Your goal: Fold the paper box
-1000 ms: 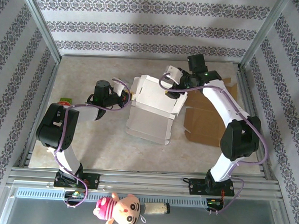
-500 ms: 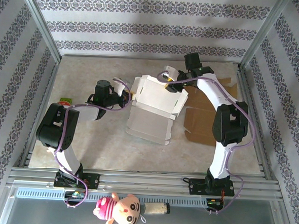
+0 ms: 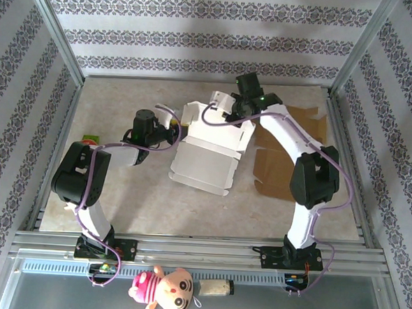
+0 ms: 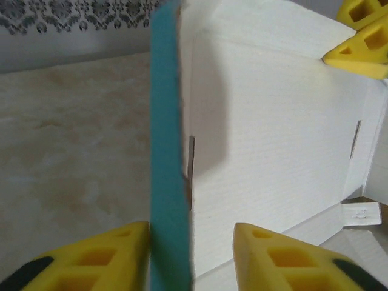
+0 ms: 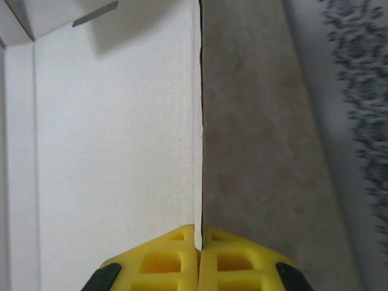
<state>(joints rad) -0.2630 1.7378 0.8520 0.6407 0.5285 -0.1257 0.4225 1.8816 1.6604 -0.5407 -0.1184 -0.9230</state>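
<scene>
Presently, the table [image 3: 120, 191] carries the paper box [image 3: 206, 151] about its centre, toward the far edge. The box's long axis runs far to near, with the flat lid panel toward the near edge. A brown cardboard sheet [image 3: 282, 170] lies just beside it on the right.

Right gripper [image 5: 199, 237]: jaws pinched together on the thin edge of a box wall, at the far side.

Left gripper [image 4: 189, 242]: jaws partly spread astride the upright left wall, outer finger against it, inner finger clear. No grip.

Judgement: the box body lies to the right of the left gripper and nearward of the right. Only the right arm has hold, so the next fold likely hinges on that far wall.
</scene>
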